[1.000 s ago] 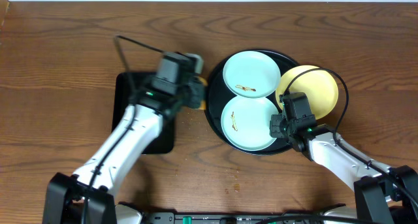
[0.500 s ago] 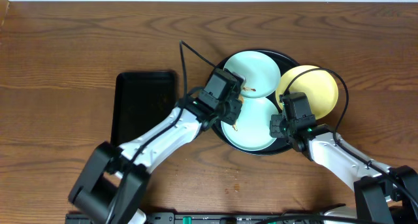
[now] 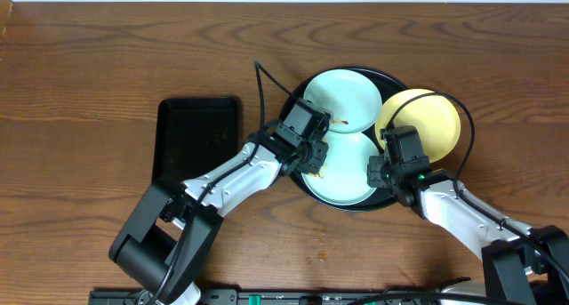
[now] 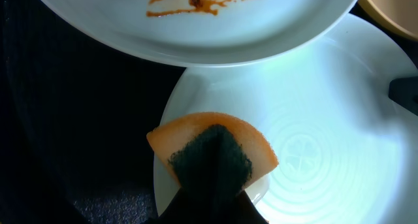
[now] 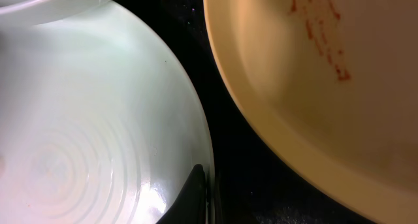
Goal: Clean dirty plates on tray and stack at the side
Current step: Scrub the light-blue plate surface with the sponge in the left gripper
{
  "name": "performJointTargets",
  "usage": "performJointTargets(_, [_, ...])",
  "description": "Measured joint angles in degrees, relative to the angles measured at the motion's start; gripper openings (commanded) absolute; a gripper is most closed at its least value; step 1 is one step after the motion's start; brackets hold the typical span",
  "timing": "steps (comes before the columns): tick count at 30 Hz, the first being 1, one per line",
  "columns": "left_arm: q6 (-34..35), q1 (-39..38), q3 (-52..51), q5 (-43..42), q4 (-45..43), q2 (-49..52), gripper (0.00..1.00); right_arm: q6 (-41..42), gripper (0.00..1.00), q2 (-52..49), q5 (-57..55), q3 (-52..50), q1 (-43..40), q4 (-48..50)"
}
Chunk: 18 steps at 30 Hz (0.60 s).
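Observation:
The round black tray point(image 3: 396, 78) holds two pale blue plates and a pale yellow plate point(image 3: 427, 123) that overhangs its right rim. The upper blue plate point(image 3: 342, 99) has a brown smear, also seen in the left wrist view point(image 4: 202, 15). My left gripper point(image 3: 311, 154) is shut on an orange sponge with a dark green pad point(image 4: 212, 152), pressed on the left edge of the lower blue plate point(image 3: 348, 176). My right gripper point(image 3: 380, 172) is shut on that plate's right rim point(image 5: 85, 119). The yellow plate point(image 5: 326, 87) has reddish specks.
A rectangular black tray point(image 3: 197, 149) lies on the wooden table left of the round tray. A few crumbs point(image 3: 322, 252) lie on the table in front of the round tray. The left arm's cable arches over the tray's left rim.
My left arm swung right from the rectangular tray to the round tray with the sponge, then settled onto the lower blue plate. The right arm has not moved.

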<state>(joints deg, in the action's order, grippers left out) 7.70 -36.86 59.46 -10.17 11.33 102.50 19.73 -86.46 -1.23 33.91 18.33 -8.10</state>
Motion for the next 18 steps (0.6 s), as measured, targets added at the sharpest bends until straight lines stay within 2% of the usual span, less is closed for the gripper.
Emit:
performJointTargets(9, [0.50,-0.33,0.00,0.02,-1.46,0.26,0.07,0.00,0.01,0.00,0.00,0.00,0.00,0.00])
performJointTargets(18, [8.11,-0.70,0.00,-1.79,-4.31,0.26,0.08,0.00,0.01,0.00,0.00,0.00,0.00,0.00])
